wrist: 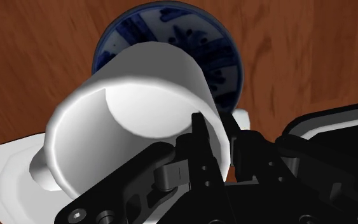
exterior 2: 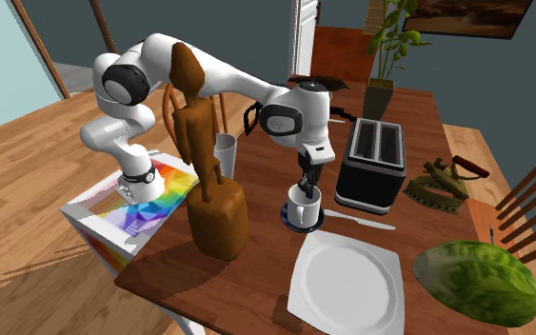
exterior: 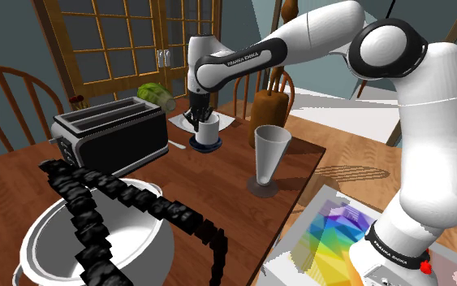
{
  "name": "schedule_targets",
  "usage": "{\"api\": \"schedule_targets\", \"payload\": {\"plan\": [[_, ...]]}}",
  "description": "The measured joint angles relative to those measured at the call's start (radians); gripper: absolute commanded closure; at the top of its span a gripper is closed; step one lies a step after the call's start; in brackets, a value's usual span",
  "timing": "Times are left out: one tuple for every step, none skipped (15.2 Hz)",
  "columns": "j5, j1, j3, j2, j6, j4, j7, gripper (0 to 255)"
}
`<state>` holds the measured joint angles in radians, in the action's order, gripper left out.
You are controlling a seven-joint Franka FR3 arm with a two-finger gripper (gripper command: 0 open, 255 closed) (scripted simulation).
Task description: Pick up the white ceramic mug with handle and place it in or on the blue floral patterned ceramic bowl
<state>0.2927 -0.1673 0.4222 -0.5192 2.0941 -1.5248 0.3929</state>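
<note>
The white mug [exterior: 209, 129] stands upright right over the small blue-patterned bowl [exterior: 206, 147], its base at the bowl's rim; I cannot tell whether it rests there. My gripper [exterior: 200, 116] comes down from above and is shut on the mug's wall. In the wrist view the mug [wrist: 133, 108] covers part of the bowl [wrist: 196, 38], with one finger inside the rim and one outside, the gripper [wrist: 217, 137] clasping the wall. From the second exterior view the mug [exterior 2: 303, 206] sits above the bowl [exterior 2: 289, 224] under the gripper [exterior 2: 306, 187].
A black toaster [exterior: 117, 138] stands close beside the bowl. A white plate [exterior 2: 344, 281], a knife [exterior 2: 356, 220], a wooden figure [exterior 2: 208, 181], a tall cup [exterior: 270, 158], a big white pot [exterior: 97, 244] with a black chain, and a green melon [exterior 2: 475, 276] share the table.
</note>
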Motion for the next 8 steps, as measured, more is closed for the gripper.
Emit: {"api": "schedule_targets", "payload": {"plan": [[0.0, 0.0, 0.0, 0.0, 0.0, 0.0, 0.0, 0], [0.0, 0.0, 0.0, 0.0, 0.0, 0.0, 0.0, 0], [0.0, 0.0, 0.0, 0.0, 0.0, 0.0, 0.0, 0], [0.0, 0.0, 0.0, 0.0, 0.0, 0.0, 0.0, 0], [0.0, 0.0, 0.0, 0.0, 0.0, 0.0, 0.0, 0], [0.0, 0.0, 0.0, 0.0, 0.0, 0.0, 0.0, 0], [0.0, 0.0, 0.0, 0.0, 0.0, 0.0, 0.0, 0], [-0.002, 0.002, 0.001, 0.001, -0.015, 0.014, -0.001, 0]]}}
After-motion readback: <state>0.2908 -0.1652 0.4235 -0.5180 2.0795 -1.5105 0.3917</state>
